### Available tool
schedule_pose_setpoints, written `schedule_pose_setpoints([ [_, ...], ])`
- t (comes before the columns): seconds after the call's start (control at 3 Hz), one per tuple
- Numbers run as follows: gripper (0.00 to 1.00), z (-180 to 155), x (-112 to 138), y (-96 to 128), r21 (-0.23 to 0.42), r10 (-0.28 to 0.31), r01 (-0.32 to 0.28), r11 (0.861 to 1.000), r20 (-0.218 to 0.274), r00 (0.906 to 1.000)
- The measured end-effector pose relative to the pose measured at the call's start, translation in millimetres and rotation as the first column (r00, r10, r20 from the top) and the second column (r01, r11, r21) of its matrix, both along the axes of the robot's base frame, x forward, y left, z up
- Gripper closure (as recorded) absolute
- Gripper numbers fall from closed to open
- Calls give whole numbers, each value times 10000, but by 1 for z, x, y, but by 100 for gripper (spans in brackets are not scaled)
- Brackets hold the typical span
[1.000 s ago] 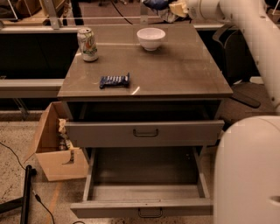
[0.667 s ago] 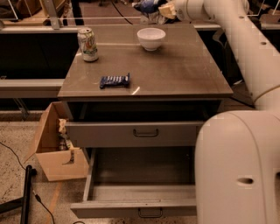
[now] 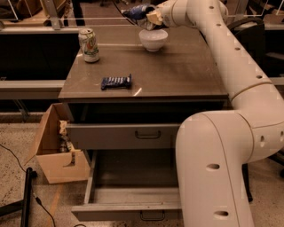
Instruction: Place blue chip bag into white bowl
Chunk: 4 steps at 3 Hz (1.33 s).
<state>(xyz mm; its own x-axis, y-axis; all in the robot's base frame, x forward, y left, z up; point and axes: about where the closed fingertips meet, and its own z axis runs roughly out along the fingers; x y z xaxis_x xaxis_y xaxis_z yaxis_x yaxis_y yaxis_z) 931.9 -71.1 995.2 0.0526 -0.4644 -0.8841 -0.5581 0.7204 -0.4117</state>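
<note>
A grey-brown tabletop [image 3: 186, 75] tops a drawer cabinet on a speckled floor. The upper drawer [image 3: 120, 134] is closed; the lower drawer [image 3: 133, 195] is pulled out. A cardboard box [image 3: 55, 155] stands on the floor, just beside the cabinet's left side.

The white arm reaches across to the table's far edge. The gripper [image 3: 153, 17] is positioned directly above the white bowl [image 3: 153, 40] and is letting go of the blue chip bag [image 3: 136, 11]. The bag is in the air and extends leftward from the gripper, clear of the bowl rim.

A soda can [image 3: 89, 45] stands upright at far left. A small dark-blue packet [image 3: 116, 81] lies flat near the front edge.
</note>
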Motion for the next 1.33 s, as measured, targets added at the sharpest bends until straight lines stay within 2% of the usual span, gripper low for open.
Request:
schedule_pose_setpoints([
  [0.33, 36, -9, 8, 4, 183, -20, 21, 9998, -84, 10000],
  [0.67, 12, -19, 12, -4, 209, -95, 99, 9997, -196, 9998],
  [1.0, 0, -21, 12, -37, 286, -521, 528, 9982, -223, 9984],
  [1.33, 0, -10, -10, -84, 534, -702, 715, 9960, -259, 9972],
])
